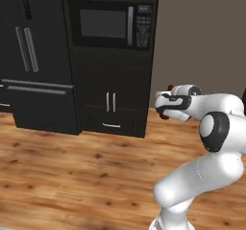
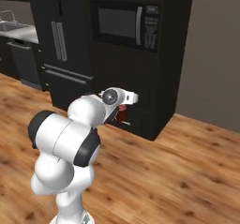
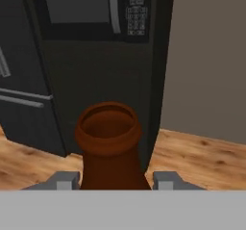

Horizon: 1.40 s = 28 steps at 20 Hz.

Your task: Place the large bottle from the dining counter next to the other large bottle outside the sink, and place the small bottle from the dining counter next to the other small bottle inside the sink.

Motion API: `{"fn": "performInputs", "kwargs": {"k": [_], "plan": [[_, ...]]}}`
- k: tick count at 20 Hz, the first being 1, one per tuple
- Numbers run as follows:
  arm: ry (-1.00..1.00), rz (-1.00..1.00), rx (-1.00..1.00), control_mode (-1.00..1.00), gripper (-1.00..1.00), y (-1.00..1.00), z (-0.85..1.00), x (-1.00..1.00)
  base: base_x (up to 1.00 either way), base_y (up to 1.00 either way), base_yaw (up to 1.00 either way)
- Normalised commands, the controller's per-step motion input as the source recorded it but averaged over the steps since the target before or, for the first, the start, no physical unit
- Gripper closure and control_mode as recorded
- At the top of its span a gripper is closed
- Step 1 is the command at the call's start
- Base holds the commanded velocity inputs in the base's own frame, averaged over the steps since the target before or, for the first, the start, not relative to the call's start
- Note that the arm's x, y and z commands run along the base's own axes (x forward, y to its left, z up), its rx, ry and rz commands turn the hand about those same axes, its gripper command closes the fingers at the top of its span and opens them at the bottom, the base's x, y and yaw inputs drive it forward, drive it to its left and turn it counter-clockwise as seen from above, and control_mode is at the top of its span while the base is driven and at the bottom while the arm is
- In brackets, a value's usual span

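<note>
1. Right now I see my gripper point(image 3: 115, 178) clenched on the large bottle point(image 3: 111, 142), carried above the wood floor point(image 1: 72, 176).
2. Ahead stand the dark cabinet point(image 1: 113, 99), microwave point(image 1: 110, 24) and fridge point(image 1: 33, 56).

A brown cola bottle point(image 3: 109, 147) stands between the two fingertips of the claw point(image 3: 115, 180), its open round mouth and flared lip pointing away from the hand, its neck widening toward the shoulders at the claw. From the left base view, only a sliver of the bottle's dark brown body and a touch of red show just beyond the claw point(image 1: 166, 109). From the right base view, a bit of red label and brown body point(image 2: 123, 113) peeks out below the hand.
</note>
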Motion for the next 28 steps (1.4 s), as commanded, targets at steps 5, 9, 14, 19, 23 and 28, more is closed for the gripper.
{"fn": "performInputs", "kwargs": {"k": [5, 9, 14, 19, 23, 28], "plan": [[0.00, 0.00, 0.00, 1.00, 1.00, 0.00, 0.00, 0.00, 0.68, 0.32, 0.33], [0.00, 0.00, 0.00, 1.00, 1.00, 0.00, 0.00, 0.00, 0.62, 0.50, 0.30], [0.00, 0.00, 0.00, 1.00, 1.00, 0.00, 0.00, 0.00, 0.76, 0.38, 0.26], [0.00, 0.00, 0.00, 1.00, 1.00, 0.00, 0.00, 0.00, 0.99, 0.26, 0.24], [0.00, 0.00, 0.00, 1.00, 1.00, 0.00, 0.00, 0.00, 0.95, 0.37, 0.26], [0.00, 0.00, 0.00, 1.00, 1.00, 0.00, 0.00, 0.00, 0.74, 0.54, 0.29]]}}
